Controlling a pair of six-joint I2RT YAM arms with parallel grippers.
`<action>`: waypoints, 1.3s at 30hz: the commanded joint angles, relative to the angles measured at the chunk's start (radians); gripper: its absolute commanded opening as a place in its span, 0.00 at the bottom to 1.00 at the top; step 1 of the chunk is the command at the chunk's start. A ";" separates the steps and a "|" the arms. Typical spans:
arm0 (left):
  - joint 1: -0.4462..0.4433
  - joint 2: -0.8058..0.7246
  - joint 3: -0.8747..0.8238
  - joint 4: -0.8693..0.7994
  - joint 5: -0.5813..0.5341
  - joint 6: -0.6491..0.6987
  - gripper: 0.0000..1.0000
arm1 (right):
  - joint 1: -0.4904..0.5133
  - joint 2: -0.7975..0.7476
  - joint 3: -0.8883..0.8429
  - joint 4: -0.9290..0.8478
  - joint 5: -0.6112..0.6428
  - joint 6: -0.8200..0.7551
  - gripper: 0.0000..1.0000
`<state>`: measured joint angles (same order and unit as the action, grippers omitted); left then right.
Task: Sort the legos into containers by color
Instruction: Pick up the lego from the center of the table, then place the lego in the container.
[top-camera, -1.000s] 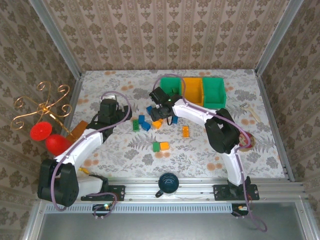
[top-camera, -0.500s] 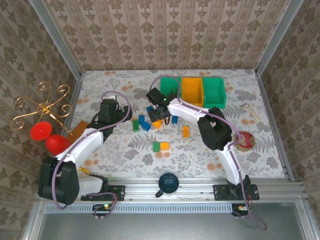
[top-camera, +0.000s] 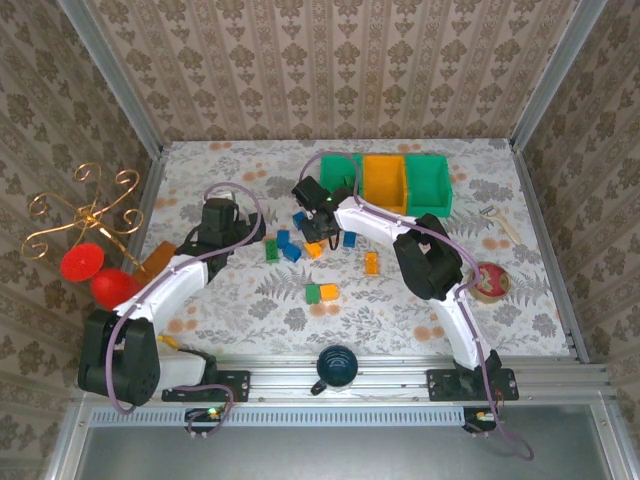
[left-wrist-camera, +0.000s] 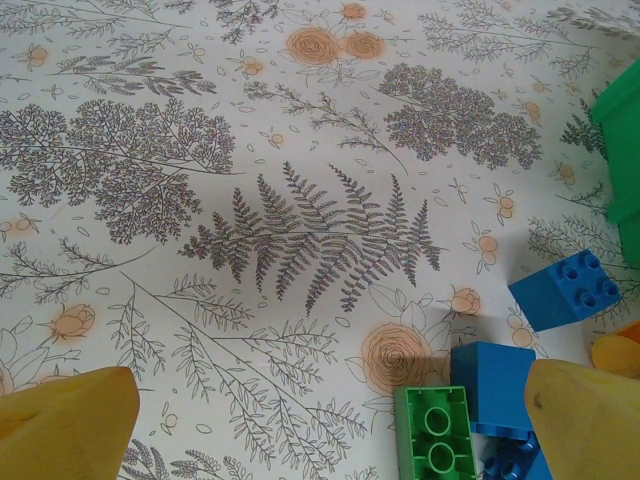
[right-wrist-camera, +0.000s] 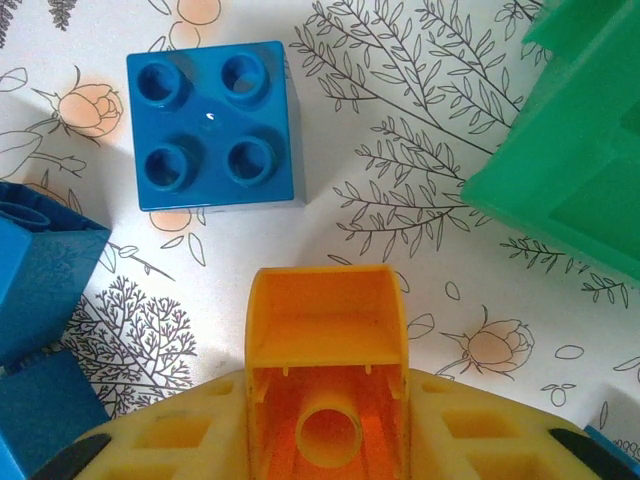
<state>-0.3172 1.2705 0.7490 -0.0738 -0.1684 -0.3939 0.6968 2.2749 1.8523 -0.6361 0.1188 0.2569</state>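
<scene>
Here the right hand (top-camera: 318, 228) stands low over the worktop (top-camera: 240, 300). Its fingers are closed against both flanks of an orange brick (right-wrist-camera: 325, 345), whose hollow underside faces the wrist camera. The grip seems meant to carry the brick to the orange bin (top-camera: 385, 182), which sits near between the left green bin (top-camera: 340, 172) and the right green bin (top-camera: 428, 185). A blue brick (right-wrist-camera: 215, 125) lies just beyond, untouched. The left hand (left-wrist-camera: 325, 425) hangs fully spread and empty beside a green brick (left-wrist-camera: 435, 440), apparently ready for its own pick.
</scene>
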 joint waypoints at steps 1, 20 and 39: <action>0.008 0.007 -0.004 0.003 0.008 -0.019 1.00 | 0.004 -0.042 -0.034 -0.015 -0.002 0.009 0.31; 0.012 0.006 0.000 0.008 0.025 -0.016 1.00 | -0.022 -0.417 -0.333 0.030 0.197 0.123 0.16; 0.013 -0.016 -0.010 0.003 0.032 -0.020 1.00 | -0.249 -0.486 -0.330 0.029 0.177 0.150 0.14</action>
<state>-0.3126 1.2705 0.7490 -0.0738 -0.1432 -0.3969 0.4778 1.8080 1.5116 -0.6094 0.3065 0.3897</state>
